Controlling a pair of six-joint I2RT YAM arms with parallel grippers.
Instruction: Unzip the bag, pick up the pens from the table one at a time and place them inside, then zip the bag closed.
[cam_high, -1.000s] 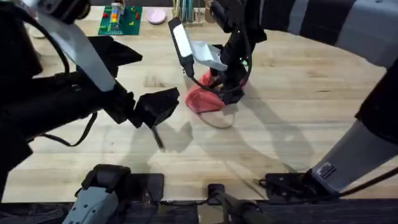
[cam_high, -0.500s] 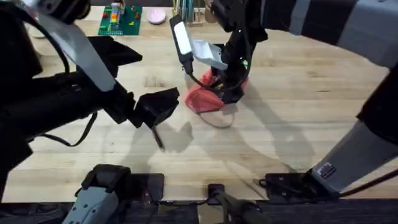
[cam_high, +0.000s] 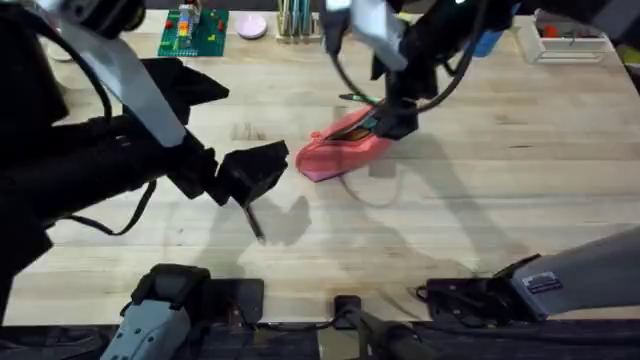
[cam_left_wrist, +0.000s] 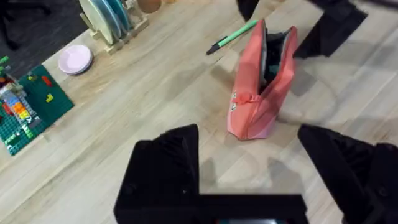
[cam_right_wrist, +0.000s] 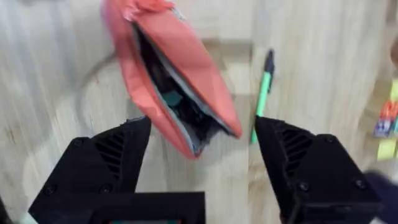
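Pink bag (cam_high: 345, 153) lies near the middle of the bench (cam_high: 520, 190), its zipper already run back so the mouth gapes; the left wrist view shows it propped on one long edge with a dark lining visible inside. The green pen (cam_left_wrist: 234, 37) lies on the wood just beside the bag's open side, black tip pointing away from the pouch's far end. The right gripper (cam_right_wrist: 202, 149) hovers directly over the opening with its jaws released and spread wide, nothing between them. The left gripper (cam_left_wrist: 249, 171) hangs well apart from the bag, jaws likewise released and empty. The step in hand looks like fetching the green pen, so the right arm should shift sideways off the mouth and line its jaws across the pen's barrel, not along it. Closing near the pen's middle should keep it level when lifted. Because the pen sits so close to the fabric, a low approach risks nudging the pouch and letting the mouth fold shut; coming straight down is safer. The left arm could steady the bag's near end meanwhile. I cannot make out a black pen with any certainty.
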